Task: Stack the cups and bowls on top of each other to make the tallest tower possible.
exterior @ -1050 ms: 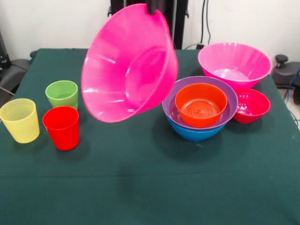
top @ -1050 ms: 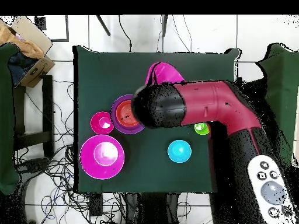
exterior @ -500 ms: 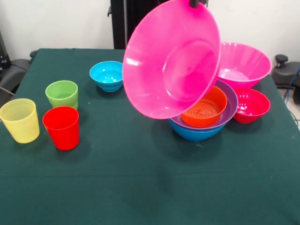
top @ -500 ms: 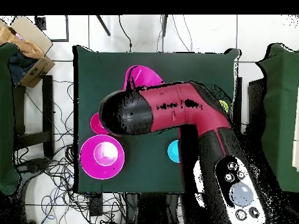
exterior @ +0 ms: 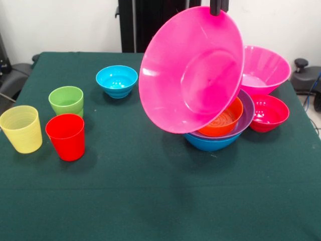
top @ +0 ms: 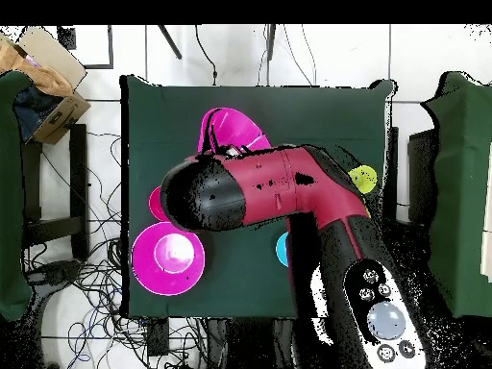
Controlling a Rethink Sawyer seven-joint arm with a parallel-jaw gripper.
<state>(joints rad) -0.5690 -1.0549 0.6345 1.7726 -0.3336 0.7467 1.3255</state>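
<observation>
Pincer (exterior: 215, 7) tips show at the top edge of the front view, clamped on the upper rim of a big pink bowl (exterior: 193, 68), which hangs steeply tilted with its hollow facing the camera. Its lower rim sits in front of the tower (exterior: 215, 131): a blue bowl (exterior: 208, 143) lowest, a purple bowl (exterior: 245, 116) nested in it and an orange bowl (exterior: 224, 123) inside that; whether the hanging bowl touches them cannot be told. Just right of the pile stands a small crimson bowl (exterior: 270, 112), and behind it the second large pink bowl (exterior: 266, 68), upright. A small cyan bowl (exterior: 117, 81) sits alone toward the far left of the green counter (exterior: 160, 201). At the left stand three cups close together: the yellow cup (exterior: 21, 128) nearest the edge, the red cup (exterior: 65, 136) beside it and the light green cup (exterior: 66, 101) just behind. From overhead the red and black arm (top: 279, 187) covers the pile, with the held bowl's pink showing past it.
</observation>
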